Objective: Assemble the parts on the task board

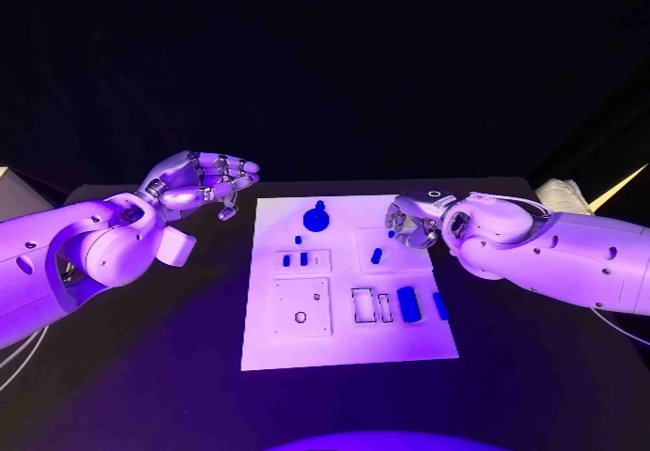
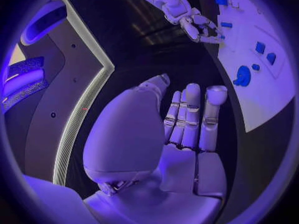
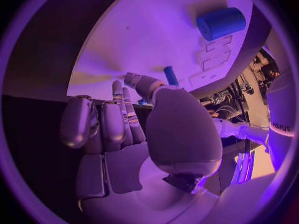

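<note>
I work in what looks like a robotics lab or a demo stand, not a home. In front of me stands a black table (image 1: 162,376) with dark drapery behind it, closing off the background. On the table lies a white task board (image 1: 346,343) with cut-out recesses and small blue parts (image 1: 408,303), a test fixture rather than household ware. Cables (image 1: 17,355) trail off beside my left arm. From my right wrist I see a cluttered rack of equipment and wiring (image 3: 239,97) past the table's edge. From my left wrist I see a curved panel with a lit strip (image 2: 81,112).
</note>
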Tool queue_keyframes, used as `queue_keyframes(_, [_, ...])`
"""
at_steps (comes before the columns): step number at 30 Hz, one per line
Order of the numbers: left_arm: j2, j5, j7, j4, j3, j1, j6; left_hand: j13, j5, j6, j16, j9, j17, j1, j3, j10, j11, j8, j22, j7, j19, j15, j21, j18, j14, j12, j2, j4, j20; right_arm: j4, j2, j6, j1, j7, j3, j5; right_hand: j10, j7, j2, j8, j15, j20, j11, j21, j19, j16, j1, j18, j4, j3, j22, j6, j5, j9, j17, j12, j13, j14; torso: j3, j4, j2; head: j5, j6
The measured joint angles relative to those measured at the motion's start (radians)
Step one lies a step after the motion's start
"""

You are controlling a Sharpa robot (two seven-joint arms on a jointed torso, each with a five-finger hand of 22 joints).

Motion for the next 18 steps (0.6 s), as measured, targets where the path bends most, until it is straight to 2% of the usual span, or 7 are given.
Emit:
queue_keyframes(9, [-0.001, 0.003, 0.001, 0.000, 0.000, 0.000, 0.000, 0.000, 0.000, -0.004, 0.000, 0.000, 0.000, 0.000, 0.000, 0.000, 0.000, 0.000, 0.002, 0.004, 0.000, 0.000, 0.000, 0.000, 0.000, 0.000, 0.000, 0.000, 0.000, -0.012, 0.020, -0.001, -0.009, -0.004, 0.001, -0.004, 0.000, 0.000, 0.000, 0.000, 0.000, 0.004, 0.000, 0.012, 0.003, 0.010, 0.000, 0.000, 0.000, 0.006, 0.009, 0.000, 0.006, 0.004, 0.002, 0.000, 0.001, 0.000, 0.0012, 0.0007, 0.000, 0.002, 0.002])
queue_keyframes(18, [-0.003, 0.004, 0.001, 0.002, 0.000, 0.000, 0.000, 0.000, 0.000, -0.004, 0.000, -0.001, 0.001, 0.000, 0.000, 0.000, 0.000, 0.000, 0.001, 0.004, 0.000, 0.000, 0.000, 0.000, 0.000, 0.000, 0.000, 0.000, 0.000, -0.032, 0.038, -0.013, -0.017, -0.013, 0.003, -0.007, 0.000, 0.003, 0.000, 0.012, 0.000, 0.004, 0.000, 0.027, 0.003, 0.023, 0.000, 0.000, 0.001, 0.018, 0.026, 0.013, -0.005, 0.013, 0.007, 0.003, 0.003, 0.000, 0.0008, 0.0013, 0.001, 0.005, 0.000])
